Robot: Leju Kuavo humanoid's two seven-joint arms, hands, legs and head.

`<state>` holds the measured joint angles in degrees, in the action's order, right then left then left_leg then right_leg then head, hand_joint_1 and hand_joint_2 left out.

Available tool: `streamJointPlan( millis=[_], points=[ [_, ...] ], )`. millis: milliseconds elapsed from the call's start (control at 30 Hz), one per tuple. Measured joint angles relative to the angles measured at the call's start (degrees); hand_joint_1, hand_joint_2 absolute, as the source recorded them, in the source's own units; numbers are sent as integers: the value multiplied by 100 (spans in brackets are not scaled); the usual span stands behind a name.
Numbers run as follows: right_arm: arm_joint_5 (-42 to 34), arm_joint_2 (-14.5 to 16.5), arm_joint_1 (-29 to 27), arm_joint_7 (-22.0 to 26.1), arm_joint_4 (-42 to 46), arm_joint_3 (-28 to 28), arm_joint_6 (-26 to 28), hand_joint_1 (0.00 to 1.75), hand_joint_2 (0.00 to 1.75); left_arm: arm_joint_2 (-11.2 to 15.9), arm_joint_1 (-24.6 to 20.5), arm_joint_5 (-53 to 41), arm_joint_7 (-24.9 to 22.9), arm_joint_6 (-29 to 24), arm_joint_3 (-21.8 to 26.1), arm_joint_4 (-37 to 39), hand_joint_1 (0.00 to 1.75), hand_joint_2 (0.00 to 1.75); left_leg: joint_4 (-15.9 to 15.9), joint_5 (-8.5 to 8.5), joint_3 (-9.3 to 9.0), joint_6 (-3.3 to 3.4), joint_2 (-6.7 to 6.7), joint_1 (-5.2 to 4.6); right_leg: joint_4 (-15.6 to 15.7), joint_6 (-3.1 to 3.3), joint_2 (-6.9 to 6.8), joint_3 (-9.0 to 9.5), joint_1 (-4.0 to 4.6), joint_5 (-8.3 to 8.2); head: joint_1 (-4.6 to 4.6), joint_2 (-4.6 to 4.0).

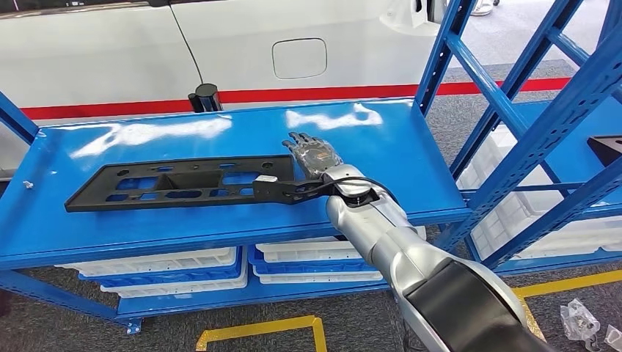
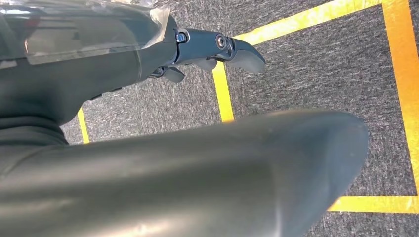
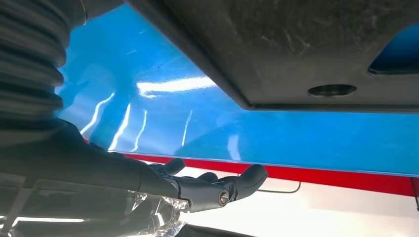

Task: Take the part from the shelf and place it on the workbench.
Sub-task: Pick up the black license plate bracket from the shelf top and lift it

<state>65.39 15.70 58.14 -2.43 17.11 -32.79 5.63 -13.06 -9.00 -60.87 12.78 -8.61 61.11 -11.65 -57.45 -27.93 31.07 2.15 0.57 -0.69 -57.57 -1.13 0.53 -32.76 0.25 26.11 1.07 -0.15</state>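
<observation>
**Black part lying on the blue shelf beside the right hand**

In the head view, the long black part [image 1: 183, 185] was seen lying flat on the top of the blue shelf [image 1: 220, 132]. The right hand [image 1: 317, 155] was held out flat over the shelf, just beside the part's right end. Its fingers were spread and nothing was held in them. White bins [image 1: 176, 264] were seen on the lower level. A white car [image 1: 293, 44] with a red stripe was seen behind the shelf.

In the left wrist view, the left hand [image 2: 212, 49] was seen above grey carpet [image 2: 316, 64] marked with yellow tape [image 2: 225, 94]. Its fingers were stretched out and nothing was held.

In the right wrist view, the right hand's fingers [image 3: 247, 180] were seen apart and held nothing. The dark part [image 3: 296, 49] was seen very close by, against the blue shelf top.
</observation>
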Motion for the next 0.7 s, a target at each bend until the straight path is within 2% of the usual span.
streamJointPlan(
  millis=[167,433,567,700],
  points=[
    [184,-77,10,-225,1,0,211,0,175,2,0,-33,-45,1,-39,0,0,0,0,0,0,0,1,0,0,0,-1,0,0,0,0,0],
    [402,-495,132,-723,9,83,649,0,175,7,-1,-57,-66,1,-55,0,0,0,-1,0,0,0,2,-4,0,-1,-1,2,-5,-1,-1,0],
    [434,-651,174,-749,13,189,695,0,175,8,-5,-41,-80,-3,-55,0,0,0,-2,0,0,1,-1,-4,1,-1,2,1,-5,-1,0,0],
    [489,-680,211,-725,39,248,701,0,175,14,-3,53,-48,-32,-50,0,0,0,-1,0,2,1,-1,-2,0,-1,1,0,-3,-1,0,0]
  ],
)
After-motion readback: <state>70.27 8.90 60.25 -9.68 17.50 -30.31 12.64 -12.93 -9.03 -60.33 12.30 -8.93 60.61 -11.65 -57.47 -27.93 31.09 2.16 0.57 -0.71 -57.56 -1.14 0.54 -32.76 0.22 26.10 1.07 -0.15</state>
